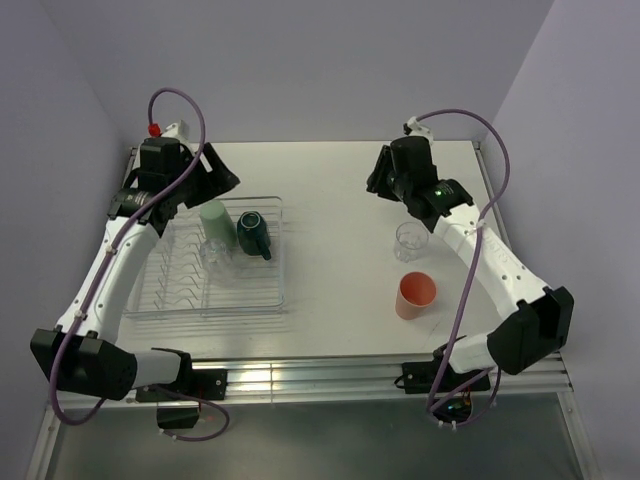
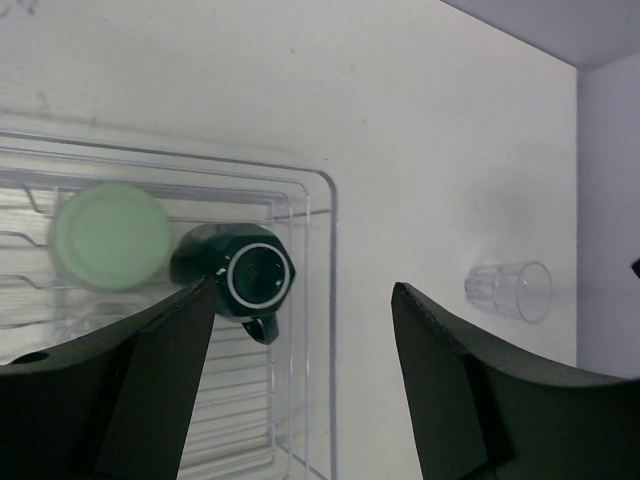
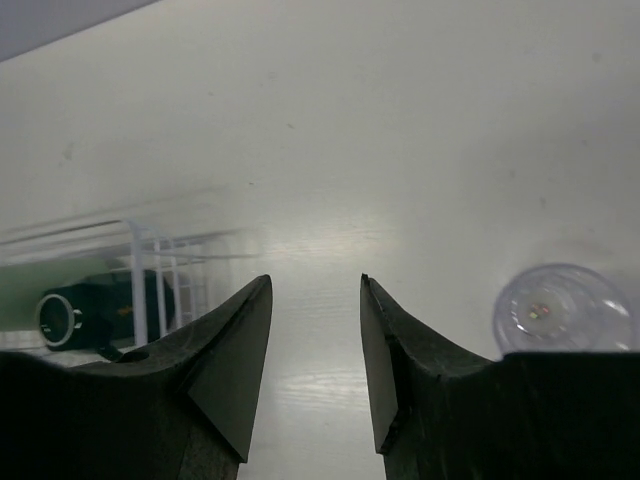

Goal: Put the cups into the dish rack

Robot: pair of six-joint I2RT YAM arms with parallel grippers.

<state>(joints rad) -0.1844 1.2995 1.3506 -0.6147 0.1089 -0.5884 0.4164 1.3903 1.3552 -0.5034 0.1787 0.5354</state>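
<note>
Above the far rim of the dish rack [image 1: 205, 311], the top view shows you the left gripper [image 1: 222, 180], black and angular. Inside the rack's far end a pale green tumbler [image 1: 213, 214] sits base up. A dark teal mug [image 1: 252, 231] is just right of it, and a clear glass [image 1: 215, 251] stands among the thin wires on its nearer side. Well right of the rack, on the white table [image 1: 330, 190], you have a second clear glass [image 1: 410, 240], with the salmon-pink tumbler [image 1: 416, 294] near it. The right gripper [image 1: 382, 180] hangs just beyond that glass.

From the left wrist, you see the left gripper [image 2: 300, 300] spread wide, with nothing between its matte black fingers. Within the rack's rounded corner [image 2: 330, 250], the tumbler's smooth green base [image 2: 110, 237] sits just beside the glossy mug [image 2: 250, 280], whose pale-ringed underside faces up. The ribbed second glass [image 2: 508, 291] is well outside the rack.

From the right wrist, the right gripper [image 3: 315, 300] shows you wedge-shaped fingers parted, with bare table between them. The rack's blurred uprights [image 3: 150, 265] and the mug [image 3: 80, 312] are at left. The second glass [image 3: 565, 305], a round transparent rim, lies on the side away from the rack.
</note>
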